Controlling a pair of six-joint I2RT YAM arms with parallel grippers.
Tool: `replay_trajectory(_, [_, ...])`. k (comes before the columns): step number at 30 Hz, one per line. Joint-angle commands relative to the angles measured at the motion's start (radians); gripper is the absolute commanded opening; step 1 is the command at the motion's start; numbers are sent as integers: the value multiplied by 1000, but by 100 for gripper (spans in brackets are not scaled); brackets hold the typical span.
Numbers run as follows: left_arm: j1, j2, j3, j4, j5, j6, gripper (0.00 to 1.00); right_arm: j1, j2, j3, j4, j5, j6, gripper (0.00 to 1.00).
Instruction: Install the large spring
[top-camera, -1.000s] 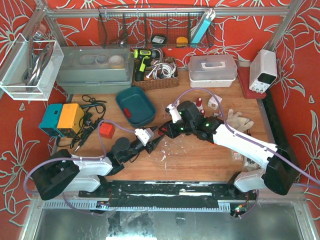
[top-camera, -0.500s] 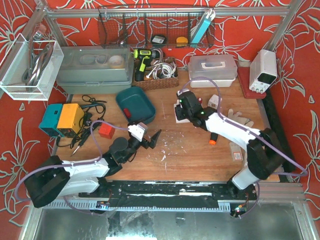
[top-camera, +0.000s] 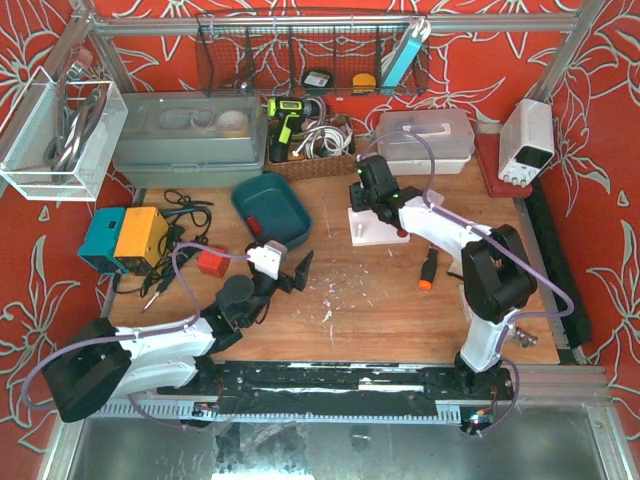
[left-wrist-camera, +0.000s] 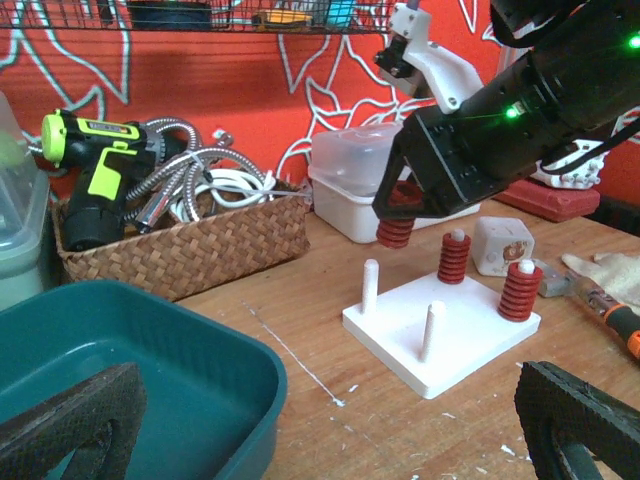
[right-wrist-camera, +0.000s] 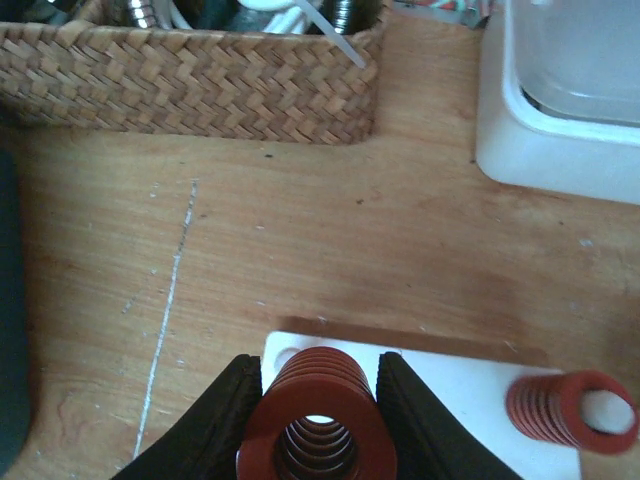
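My right gripper (right-wrist-camera: 318, 405) is shut on the large red spring (right-wrist-camera: 318, 420), held upright between its black fingers (right-wrist-camera: 225, 420). The spring (left-wrist-camera: 397, 228) hangs over the far left corner of the white peg board (left-wrist-camera: 470, 350), close to a bare peg (left-wrist-camera: 370, 285). A second bare peg (left-wrist-camera: 432, 330) stands nearer. Two smaller red springs (left-wrist-camera: 453, 258) (left-wrist-camera: 518, 288) sit on other pegs. From above, the right gripper (top-camera: 368, 195) covers the board's (top-camera: 378, 235) back edge. My left gripper (top-camera: 290, 272) is open and holds nothing, well short of the board.
A teal tray (top-camera: 270, 210) lies left of the board, its rim (left-wrist-camera: 200, 350) close to my left fingers. Behind stand a wicker basket (top-camera: 312, 150) and a white plastic box (top-camera: 425, 140). An orange-handled screwdriver (top-camera: 428, 268) lies right of the board; a red block (top-camera: 212, 261) sits at the left.
The two grippers were together at mid-table; the left one opened and drew back left, and the right arm carried the spring to the far side, over the white board.
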Motion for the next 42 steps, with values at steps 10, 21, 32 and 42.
replay_trajectory(10, [-1, -8, 7, 9, -27, -18, 100, -5, 111, 116, -21, -27, -17, 0])
replay_trajectory(21, [-1, -4, 8, 9, -25, -15, 100, -15, 190, 133, -20, -61, -2, 0])
replay_trajectory(32, [-2, -7, 8, 6, -27, -10, 100, -27, 213, 180, -64, -67, 6, 49])
replay_trajectory(42, [-2, 17, 26, -7, -32, -3, 100, -28, -31, 131, -219, -130, 14, 77])
